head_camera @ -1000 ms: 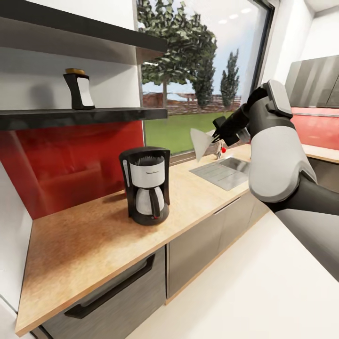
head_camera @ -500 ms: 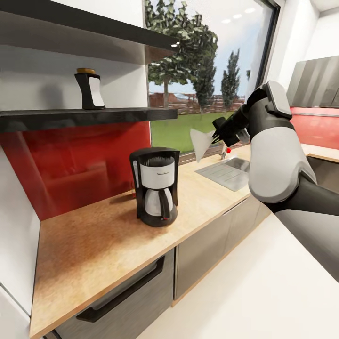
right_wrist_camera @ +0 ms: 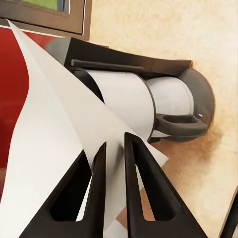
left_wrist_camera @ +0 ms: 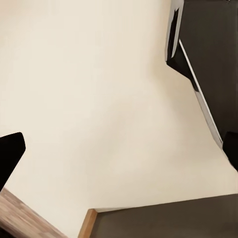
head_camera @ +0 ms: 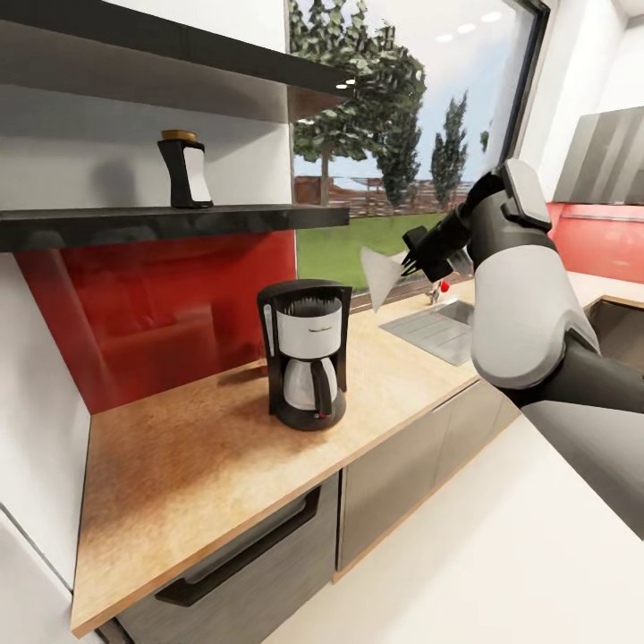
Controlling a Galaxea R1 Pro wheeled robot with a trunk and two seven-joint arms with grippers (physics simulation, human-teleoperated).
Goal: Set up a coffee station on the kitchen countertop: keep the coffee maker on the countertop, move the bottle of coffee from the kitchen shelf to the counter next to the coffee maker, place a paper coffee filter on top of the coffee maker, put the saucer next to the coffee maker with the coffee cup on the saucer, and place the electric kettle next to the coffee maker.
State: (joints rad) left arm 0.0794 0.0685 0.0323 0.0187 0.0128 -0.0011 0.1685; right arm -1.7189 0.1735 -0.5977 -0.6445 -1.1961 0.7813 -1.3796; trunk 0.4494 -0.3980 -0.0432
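The black coffee maker with its silver carafe stands on the wooden countertop. A white paper coffee filter hangs in the air to the right of it and higher, over the counter by the sink, with my right gripper shut on its edge. In the right wrist view the filter is pinched in the right gripper, with the coffee maker beyond it. The dark bottle of coffee with a gold lid stands on the black shelf. My left gripper is open above the pale floor.
A steel sink with a tap is set in the counter right of the coffee maker, under a large window. A red backsplash runs behind the counter. Drawers and cabinet fronts sit below. Dark cabinetry borders the floor.
The head camera has shifted, so the coffee maker, shelf and bottle sit further right in the picture. The right arm still holds the filter in the same pose.
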